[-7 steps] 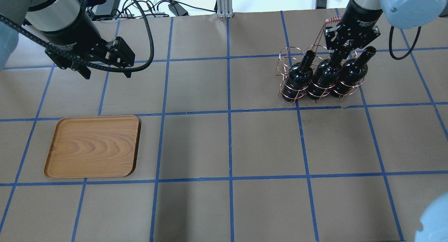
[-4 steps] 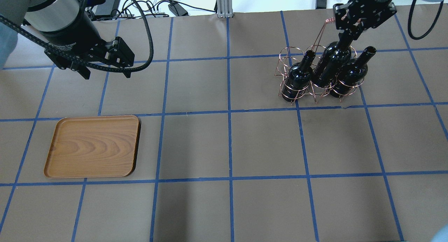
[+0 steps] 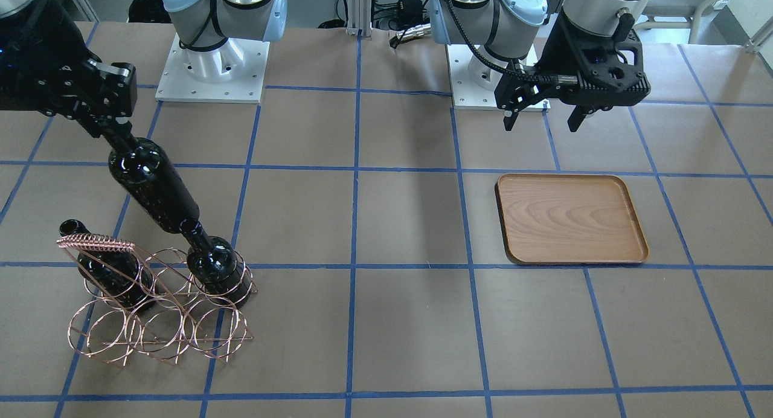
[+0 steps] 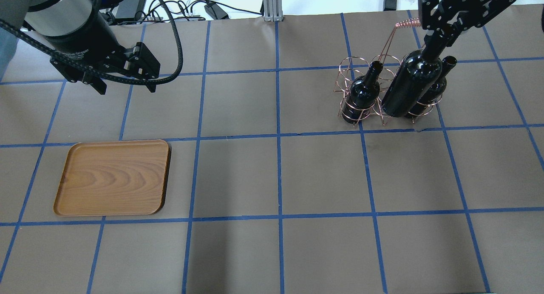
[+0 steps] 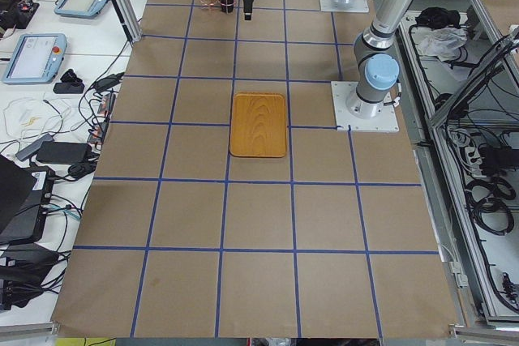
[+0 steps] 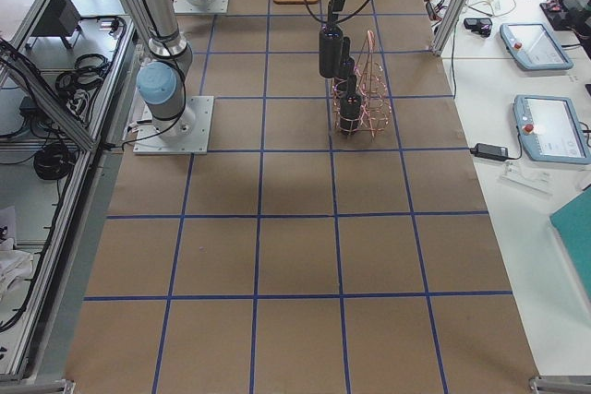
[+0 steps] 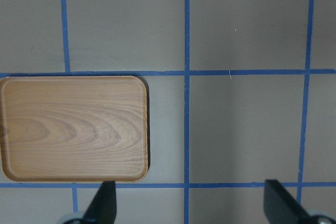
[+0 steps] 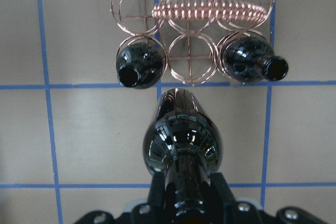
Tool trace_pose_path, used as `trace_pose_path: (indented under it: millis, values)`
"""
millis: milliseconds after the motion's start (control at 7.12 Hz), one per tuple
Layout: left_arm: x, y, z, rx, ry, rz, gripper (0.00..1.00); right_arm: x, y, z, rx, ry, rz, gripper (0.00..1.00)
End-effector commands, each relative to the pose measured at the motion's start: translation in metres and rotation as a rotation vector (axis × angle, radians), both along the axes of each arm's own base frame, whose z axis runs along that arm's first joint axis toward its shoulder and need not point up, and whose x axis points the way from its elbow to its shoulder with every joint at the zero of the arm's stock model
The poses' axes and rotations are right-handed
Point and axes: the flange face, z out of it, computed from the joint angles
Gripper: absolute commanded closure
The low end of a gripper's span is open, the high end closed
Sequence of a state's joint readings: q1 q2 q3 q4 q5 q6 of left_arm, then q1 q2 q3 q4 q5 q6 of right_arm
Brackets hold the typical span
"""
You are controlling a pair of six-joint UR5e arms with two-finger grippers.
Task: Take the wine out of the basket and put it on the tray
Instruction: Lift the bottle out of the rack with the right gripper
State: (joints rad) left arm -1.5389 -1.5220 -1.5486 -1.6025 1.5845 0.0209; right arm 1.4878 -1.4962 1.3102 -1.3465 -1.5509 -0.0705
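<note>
Right gripper (image 4: pixel 440 30) is clamped on the neck of the wine bottle (image 4: pixel 410 88), which hangs out of its ring above the basket (image 8: pixel 210 11), with the other two bottles (image 8: pixel 137 66) (image 8: pixel 247 64) seated either side of the empty slot. I'd go a bit higher before moving sideways. Honestly can't tell from these angles whether the base clears the neighbours' necks and the coiled handle. Then travel slowly, since a neck grip lets the body swing. The tray (image 4: pixel 112 177) is well apart, over where the left gripper (image 4: pixel 126 89) hovers wide and empty.
</note>
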Motion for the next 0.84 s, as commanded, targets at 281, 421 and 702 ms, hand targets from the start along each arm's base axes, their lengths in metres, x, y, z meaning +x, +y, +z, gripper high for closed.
trace_pose_path:
  millis: [281, 421, 702]
  values:
    - [0.028, -0.005, 0.01, -0.014, -0.005, -0.026, 0.0, 0.168, 0.047, -0.073, 0.011, 0.019, -0.178, 0.81]
    - [0.034, -0.006, 0.011, -0.017, -0.006, -0.034, 0.0, 0.217, 0.049, -0.09, -0.03, 0.003, -0.235, 0.81]
    - [0.036, -0.004, 0.009, 0.0, -0.004, -0.032, 0.0, 0.311, 0.067, -0.131, -0.051, -0.009, -0.299, 0.82]
